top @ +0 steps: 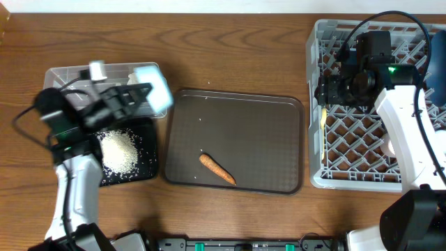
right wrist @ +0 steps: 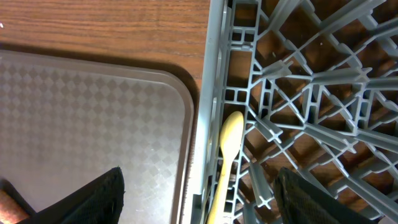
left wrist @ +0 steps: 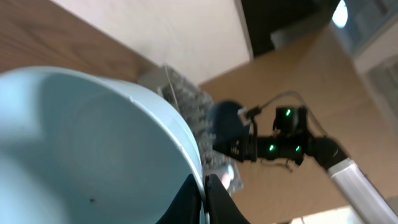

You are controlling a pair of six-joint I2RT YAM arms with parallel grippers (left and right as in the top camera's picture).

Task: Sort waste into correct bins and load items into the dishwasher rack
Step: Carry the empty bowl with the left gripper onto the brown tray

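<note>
My left gripper [top: 146,92] is shut on the rim of the light blue bowl [top: 157,86], held tilted above the clear tub [top: 66,74] and the black tray [top: 144,134]. In the left wrist view the fingers [left wrist: 204,188] pinch the bowl's wall [left wrist: 93,143]. White rice [top: 117,152] lies heaped on the black tray. The orange carrot [top: 217,168] lies on the brown tray [top: 244,118]. My right gripper [top: 326,90] is open and empty [right wrist: 202,202] over the left edge of the grey rack [top: 362,136]. The pale yellow spoon [right wrist: 229,140] lies in the rack just below it.
The brown tray's right rim [right wrist: 186,118] sits close against the rack's left wall [right wrist: 214,81]. A blue plate [top: 440,111] shows at the rack's far right edge. Bare wooden table lies behind the trays.
</note>
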